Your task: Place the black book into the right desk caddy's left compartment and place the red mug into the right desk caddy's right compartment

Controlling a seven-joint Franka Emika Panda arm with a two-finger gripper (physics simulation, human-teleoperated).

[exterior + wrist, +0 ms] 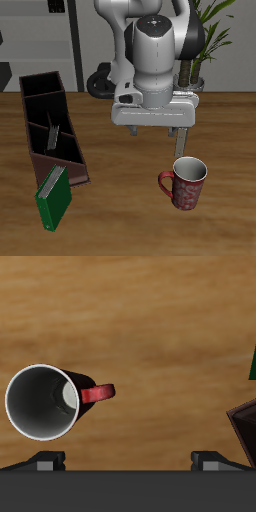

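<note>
The mug [187, 183] stands upright on the tabletop [120, 210], its mouth facing straight up and its handle [165, 183] pointing sideways toward the caddy [52, 125]; nothing touches it. The end effector [177, 133] hangs above and slightly behind the mug, released, its fingers [183, 134] apart and holding nothing. In the wrist view the mug [42, 402] is seen from above, white inside, the red handle [98, 393] sticking out from its rim, and the two fingertips [46, 462] sit spread along the edge of the frame. The caddy is well apart from the mug; its long axis runs from the back of the tabletop toward the front edge, angled a little. A dark slab, apparently the book [53, 131], leans in one of its middle sections (too small to be sure of more). A green book [54, 198] stands upright just in front of the caddy's near end.
</note>
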